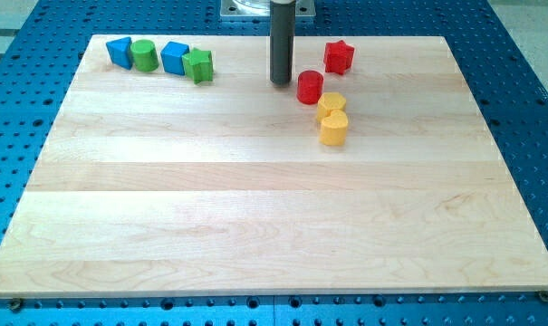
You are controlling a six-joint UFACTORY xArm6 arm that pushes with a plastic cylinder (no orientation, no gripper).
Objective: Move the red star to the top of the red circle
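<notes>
Rod hanging down from the far edge, dark and straight, with my tip (281, 82) sitting on the wooden desk (255, 199) just left of the red circle (310, 87). Small gap showing between tip and circle, contact not clear. No claw on this rig, only the rod, so nothing is being grasped or released.

Red star (339, 56) is lying farther back and to the right of the red circle, near the far edge of the desk, apart from it and from the tip. Red circle is sitting between the tip on its left and the yellow blocks on its near right.

Two yellow blocks are bunching up just near-right of the red circle: the farther yellow block (331, 105) looking close to or touching the circle, shape hard to make out, and the nearer yellow heart-like block (333, 129) pressing against the first one.

Far-left corner is holding a row of four: a blue block (120, 52) at the left end, a green cylinder (145, 55) just beside it, a blue cube-like block (174, 57) next, and a green star-like block (198, 65) at the right end touching that blue one. This row is lying well apart from the tip and the red pieces.

Blue perforated base (518, 54) is showing around the desk on all sides.
</notes>
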